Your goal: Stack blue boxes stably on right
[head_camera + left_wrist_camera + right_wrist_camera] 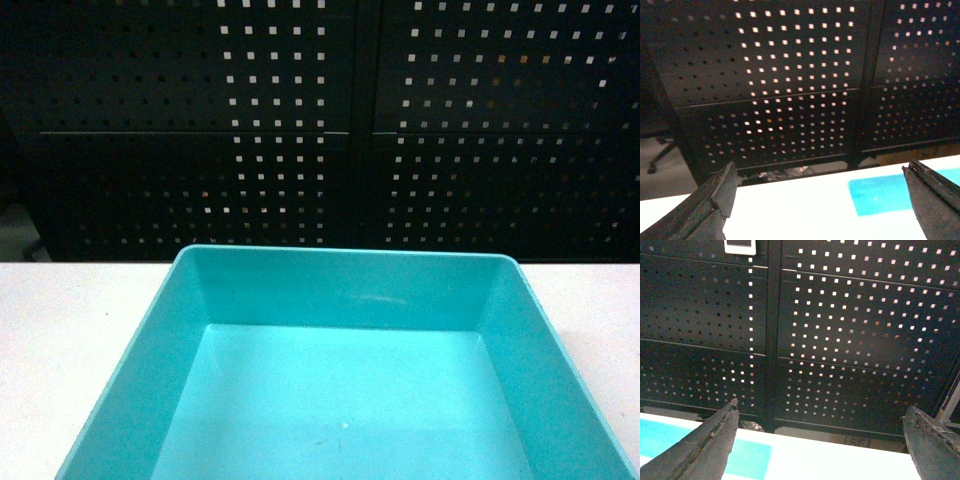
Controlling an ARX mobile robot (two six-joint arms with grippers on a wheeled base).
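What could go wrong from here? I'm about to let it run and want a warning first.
1. Only one tub shows in the head view, its near edge cut off, so a second tub to stack is unconfirmed.
2. Both tools, left and right, are open and face the pegboard, seeing only slivers of turquoise; an approach may be misjudged.

The tub (pixel 340 290) was plain glossy turquoise, the surface (pixel 70 310) white, and the panel (pixel 300 120) behind black, dotted with square holes.
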